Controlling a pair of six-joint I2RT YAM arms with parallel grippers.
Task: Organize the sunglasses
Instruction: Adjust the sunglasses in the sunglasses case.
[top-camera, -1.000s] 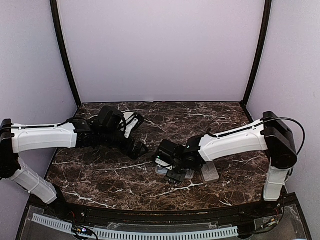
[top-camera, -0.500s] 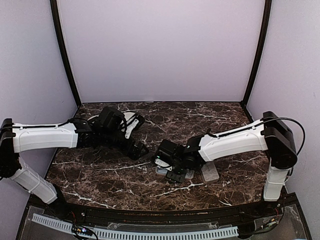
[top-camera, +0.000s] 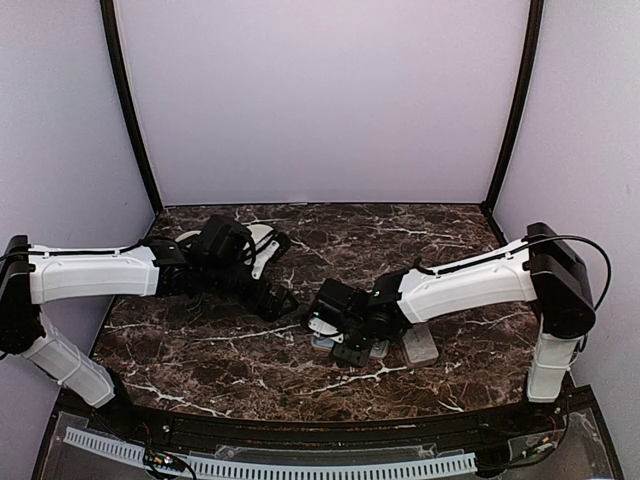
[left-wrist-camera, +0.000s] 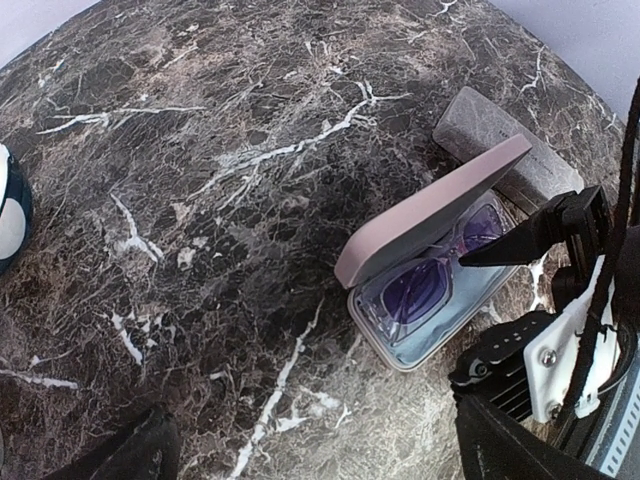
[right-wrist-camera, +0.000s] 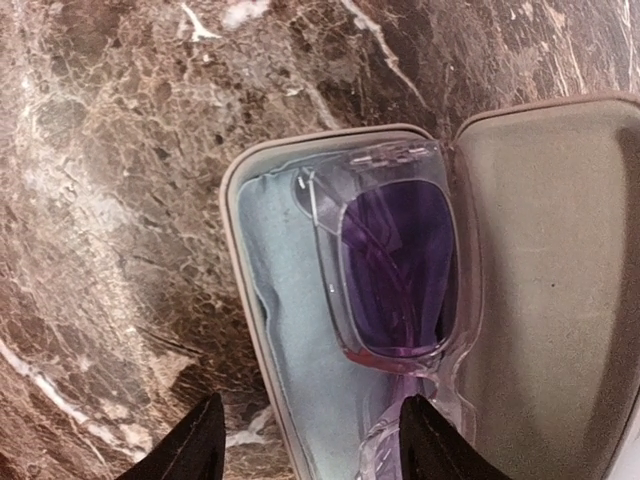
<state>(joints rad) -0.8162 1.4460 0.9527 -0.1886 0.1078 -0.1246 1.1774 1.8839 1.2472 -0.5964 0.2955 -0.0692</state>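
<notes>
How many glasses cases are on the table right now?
2. An open pink case lies under the right gripper with purple-lensed sunglasses inside; a closed grey case sits just to its right. More may be hidden.

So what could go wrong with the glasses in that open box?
The right gripper hangs over the edge of the case, one finger outside it and one over the sunglasses. If it squeezes there, it might pinch the wall and light-blue cloth and drag the whole case. The lid stands open beside that gripper, so a bump could flip it shut on the glasses.
</notes>
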